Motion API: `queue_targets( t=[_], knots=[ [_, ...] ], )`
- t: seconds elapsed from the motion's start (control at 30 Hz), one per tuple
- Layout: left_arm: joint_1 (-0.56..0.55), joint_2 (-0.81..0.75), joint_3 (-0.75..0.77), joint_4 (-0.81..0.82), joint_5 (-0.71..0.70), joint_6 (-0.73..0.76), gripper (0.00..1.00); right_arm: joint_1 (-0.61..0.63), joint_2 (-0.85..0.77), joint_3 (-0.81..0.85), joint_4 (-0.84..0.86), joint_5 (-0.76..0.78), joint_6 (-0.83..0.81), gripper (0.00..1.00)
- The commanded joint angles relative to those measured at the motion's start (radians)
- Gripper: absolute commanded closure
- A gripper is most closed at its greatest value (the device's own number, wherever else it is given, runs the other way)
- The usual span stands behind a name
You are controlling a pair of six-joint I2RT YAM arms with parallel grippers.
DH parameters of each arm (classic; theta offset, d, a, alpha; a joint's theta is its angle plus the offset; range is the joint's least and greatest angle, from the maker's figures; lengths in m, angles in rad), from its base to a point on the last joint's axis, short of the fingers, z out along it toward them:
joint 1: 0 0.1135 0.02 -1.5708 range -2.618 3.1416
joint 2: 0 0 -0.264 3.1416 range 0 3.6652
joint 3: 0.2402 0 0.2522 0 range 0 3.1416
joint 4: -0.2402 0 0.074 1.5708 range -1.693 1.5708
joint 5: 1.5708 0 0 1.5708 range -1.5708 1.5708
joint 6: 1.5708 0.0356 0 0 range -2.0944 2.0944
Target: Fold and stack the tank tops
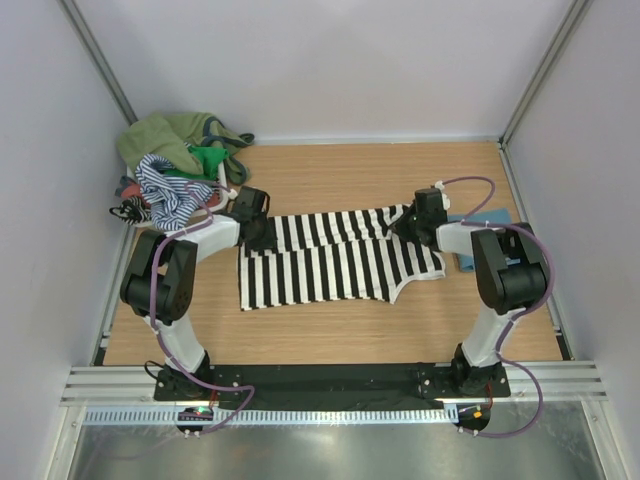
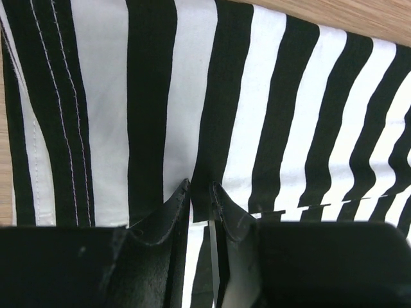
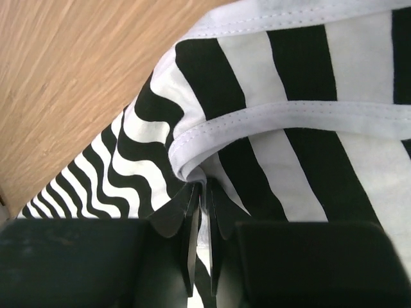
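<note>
A black-and-white striped cloth tank top point(image 1: 330, 265) lies spread at the centre of the pale wooden tabletop point(image 1: 330, 170). The left end effector point(image 1: 258, 232) is at the top's left part, with its fingers slightly open. The right end effector point(image 1: 408, 222) is clamped on the white-bound edge at 2 o'clock. A heap of olive, green and navy-striped tops point(image 1: 180, 165) sits at the tabletop's 10 o'clock corner. A teal-blue cloth top point(image 1: 466, 262) lies at 3 o'clock, partly under the right arm.
</note>
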Motion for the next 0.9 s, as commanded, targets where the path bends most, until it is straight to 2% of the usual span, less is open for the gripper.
queue_targets(
  t=[0.0, 0.2, 0.3, 0.37, 0.5, 0.6, 0.63, 0.7, 0.77, 0.83, 0.87],
  knots=[
    [0.001, 0.005, 0.021, -0.046, -0.061, 0.028, 0.80, -0.015, 0.051, 0.041, -0.033, 0.016, -0.039, 0.84],
    [0.001, -0.016, 0.015, -0.049, -0.093, 0.031, 0.80, -0.013, -0.040, -0.055, -0.006, 0.014, -0.015, 0.89],
    [0.001, -0.015, 0.016, -0.049, -0.090, 0.030, 0.80, -0.013, -0.079, -0.087, -0.009, 0.033, -0.032, 0.88],
    [0.000, -0.018, 0.016, -0.049, -0.102, 0.034, 0.79, -0.013, -0.079, -0.083, -0.033, 0.064, -0.045, 0.79],
    [-0.002, -0.089, -0.020, -0.020, -0.139, 0.040, 0.72, -0.015, -0.093, -0.084, -0.049, 0.062, -0.075, 0.71],
    [-0.013, -0.142, -0.062, 0.026, -0.147, 0.049, 0.69, -0.013, -0.142, -0.089, -0.053, 0.051, -0.091, 0.61],
    [-0.016, -0.177, -0.072, 0.041, -0.151, 0.051, 0.67, -0.013, -0.163, -0.092, -0.067, 0.049, -0.114, 0.54],
    [-0.026, -0.221, -0.108, 0.054, -0.147, 0.048, 0.61, -0.012, -0.232, -0.089, -0.096, 0.049, -0.136, 0.50],
    [-0.033, -0.292, -0.147, 0.061, -0.145, 0.027, 0.55, -0.012, -0.318, -0.083, -0.155, 0.049, -0.177, 0.42],
    [-0.036, -0.346, -0.186, 0.054, -0.147, -0.009, 0.53, -0.012, -0.373, -0.081, -0.264, 0.057, -0.216, 0.36],
    [-0.037, -0.396, -0.197, 0.041, -0.154, -0.022, 0.46, -0.012, -0.433, -0.083, -0.295, 0.053, -0.228, 0.36]
  ],
)
